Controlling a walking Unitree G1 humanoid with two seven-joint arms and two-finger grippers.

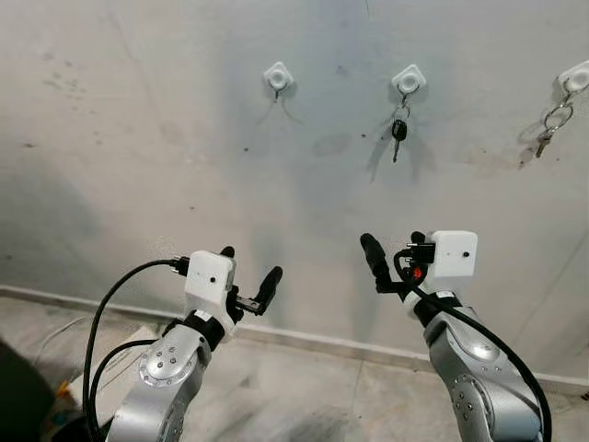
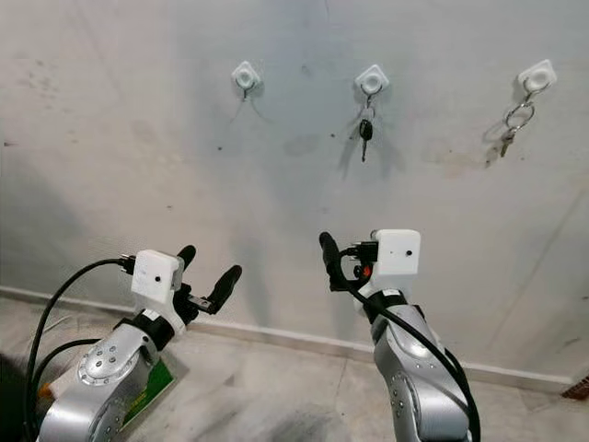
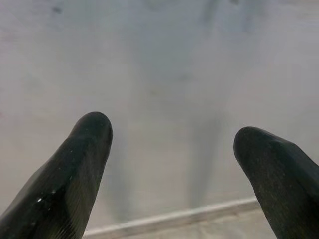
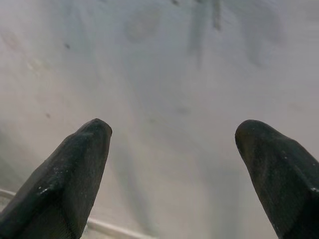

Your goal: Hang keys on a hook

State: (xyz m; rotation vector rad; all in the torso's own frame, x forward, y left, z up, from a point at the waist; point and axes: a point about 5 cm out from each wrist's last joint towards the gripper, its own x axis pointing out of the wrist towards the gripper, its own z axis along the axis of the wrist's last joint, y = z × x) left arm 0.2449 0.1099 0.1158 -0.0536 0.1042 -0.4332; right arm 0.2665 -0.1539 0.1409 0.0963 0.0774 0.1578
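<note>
Left gripper [image 1: 248, 276]: I see its fingers spread wide, holding nothing, raised before the wall.
Right gripper [image 1: 394, 250]: I see it open too, empty, below the middle hook.
Wall [image 1: 138, 138]: grey, stained.
Left hook [image 1: 278, 76]: bare.
Middle hook [image 1: 409, 81]: black-headed key [image 1: 398, 131] hangs here.
Right hook [image 1: 576, 79]: key ring [image 1: 552, 122] hangs here.

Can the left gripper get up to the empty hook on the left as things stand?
Probably yes: the left gripper is open and empty, well below the empty hook, with only bare wall between them.
</note>
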